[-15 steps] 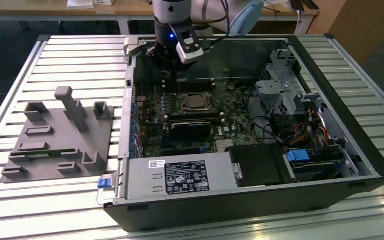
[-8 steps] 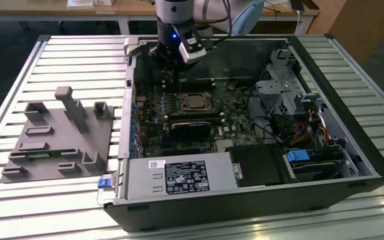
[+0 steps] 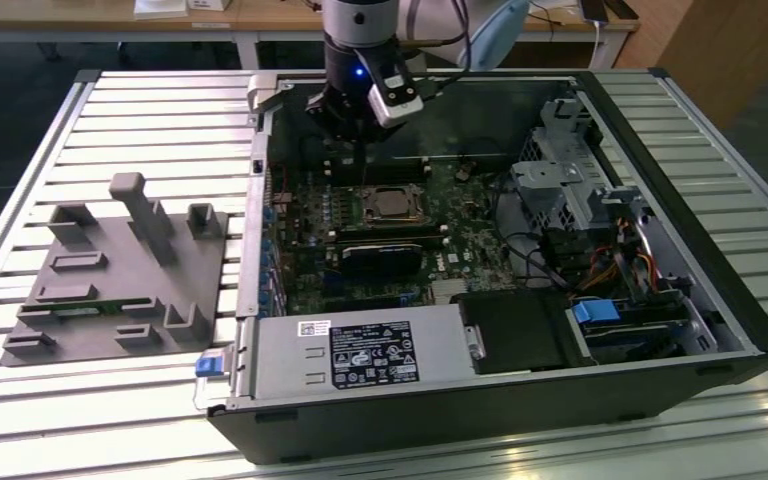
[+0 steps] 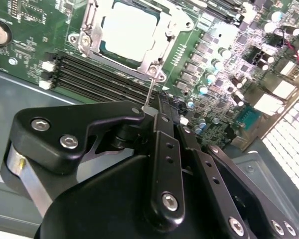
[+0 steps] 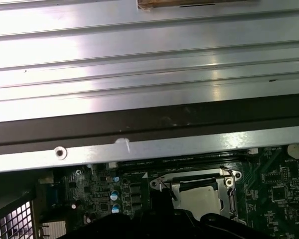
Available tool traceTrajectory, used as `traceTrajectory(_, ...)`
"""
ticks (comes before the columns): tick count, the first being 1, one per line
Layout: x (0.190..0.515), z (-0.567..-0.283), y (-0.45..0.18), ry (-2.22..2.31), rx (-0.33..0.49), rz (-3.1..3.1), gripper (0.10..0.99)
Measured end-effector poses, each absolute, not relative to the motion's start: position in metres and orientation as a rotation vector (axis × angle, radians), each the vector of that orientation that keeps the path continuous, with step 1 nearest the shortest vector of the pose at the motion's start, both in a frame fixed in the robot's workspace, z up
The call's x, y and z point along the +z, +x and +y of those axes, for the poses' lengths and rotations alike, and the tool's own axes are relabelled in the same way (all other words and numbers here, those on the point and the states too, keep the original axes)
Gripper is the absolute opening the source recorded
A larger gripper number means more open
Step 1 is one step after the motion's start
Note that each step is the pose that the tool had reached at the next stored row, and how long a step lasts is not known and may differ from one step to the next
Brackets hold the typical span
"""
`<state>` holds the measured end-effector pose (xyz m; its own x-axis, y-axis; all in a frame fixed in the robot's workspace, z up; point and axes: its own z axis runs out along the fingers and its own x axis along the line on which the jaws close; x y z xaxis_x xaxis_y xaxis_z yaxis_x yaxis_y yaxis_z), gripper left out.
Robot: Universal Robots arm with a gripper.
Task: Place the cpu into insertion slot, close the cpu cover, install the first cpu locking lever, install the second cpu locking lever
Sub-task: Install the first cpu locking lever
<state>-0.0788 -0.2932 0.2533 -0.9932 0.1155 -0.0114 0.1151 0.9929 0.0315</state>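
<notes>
In the exterior view, an open computer case (image 3: 491, 420) lies on a slatted metal table (image 3: 91, 400), with a grey block fixture (image 3: 117, 270) beside it on the exterior view's left. The arm comes down over the far side of the case, and the gripper (image 3: 360, 175) reaches almost to the green board (image 3: 478, 250). Just below its tips sits the insertion slot (image 3: 368, 205), with the cpu (image 3: 387, 205) lying flat inside it. A black block (image 3: 384, 255) lies on the near side of the socket, a power supply (image 3: 357, 355) fills the near corner, and a drive cage (image 3: 558, 180) with loose cables (image 3: 598, 270) crowds the exterior view's right.

In the second wrist view, the gripper's black links take up the foreground and hide much of the board. The fingers (image 4: 162, 144) are clenched together at the tips, just beside the free end of a thin wire locking lever (image 4: 149, 92) that slants up from the socket's corner. The cpu cover (image 4: 162, 47) is down around the pale cpu (image 4: 129, 30). Long black memory slots (image 4: 99, 79) run between the socket and the claw.

In the first wrist view, the table's slats and the case wall (image 5: 154, 147) stand behind the socket. The cpu (image 5: 204, 199) shows in its frame, partly cut off by the dark gripper (image 5: 162, 199).
</notes>
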Motion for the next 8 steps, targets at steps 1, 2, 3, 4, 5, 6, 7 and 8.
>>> traceTrajectory(1,0.2532,-0.2932,-0.0777,0.181,0.048,3.123,0.106)
traceTrajectory(2,0.2531,-0.2932,-0.0765,0.180,0.048,3.123,0.106)
traceTrajectory(3,0.2530,-0.2932,-0.0755,0.180,0.048,3.123,0.106)
traceTrajectory(4,0.2529,-0.2932,-0.0745,0.180,0.048,3.123,0.106)
traceTrajectory(5,0.2528,-0.2932,-0.0735,0.180,0.048,3.123,0.106)
traceTrajectory(6,0.2527,-0.2932,-0.0724,0.180,0.048,3.123,0.106)
traceTrajectory(7,0.2526,-0.2932,-0.0713,0.180,0.048,3.123,0.106)
traceTrajectory(8,0.2525,-0.2932,-0.0700,0.180,0.048,3.123,0.106)
